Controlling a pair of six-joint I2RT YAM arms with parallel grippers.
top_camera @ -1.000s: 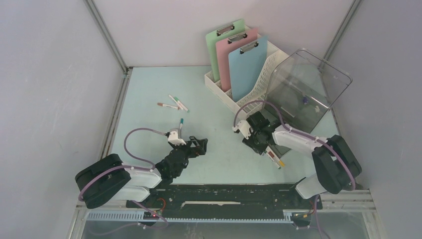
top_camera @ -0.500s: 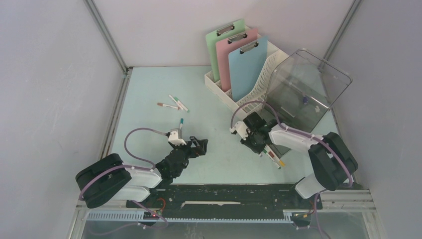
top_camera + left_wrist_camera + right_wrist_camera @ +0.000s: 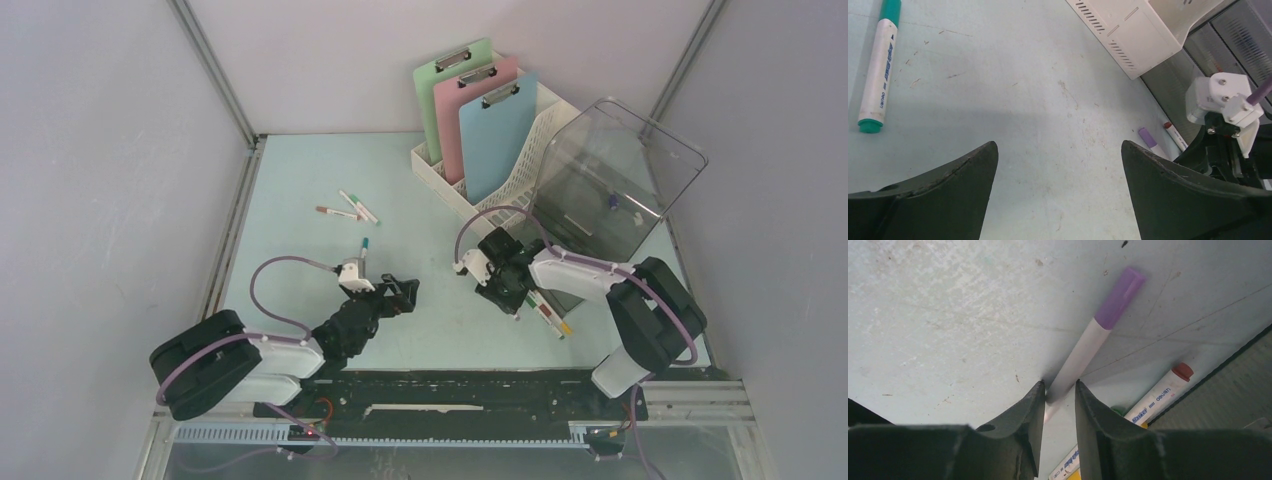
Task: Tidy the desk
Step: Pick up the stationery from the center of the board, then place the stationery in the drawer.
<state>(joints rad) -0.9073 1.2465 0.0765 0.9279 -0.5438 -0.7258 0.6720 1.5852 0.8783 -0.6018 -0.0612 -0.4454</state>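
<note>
The desk (image 3: 300,170) is a pale mint-blue tabletop. My right gripper (image 3: 503,287) is low over it, just left of the clear bin. In the right wrist view this gripper (image 3: 1059,387) is closing on the white barrel of a purple-capped marker (image 3: 1098,335), whose cap points away over the desk. My left gripper (image 3: 402,290) is open and empty above bare desk (image 3: 1058,100), its fingers (image 3: 973,170) wide apart. A green-capped marker (image 3: 879,70) lies to its left and also shows in the top view (image 3: 364,246).
Three more markers (image 3: 348,210) lie at the desk's centre left. A red-capped marker (image 3: 1158,392) and others (image 3: 548,312) lie by the bin's front. A white file rack (image 3: 440,175) holds green (image 3: 440,90), pink (image 3: 470,110) and blue (image 3: 495,135) clipboards. A clear plastic bin (image 3: 610,185) stands at the right.
My right gripper has moved left, away from the clear bin, and is closing on the purple-capped marker. The left arm has barely moved.
</note>
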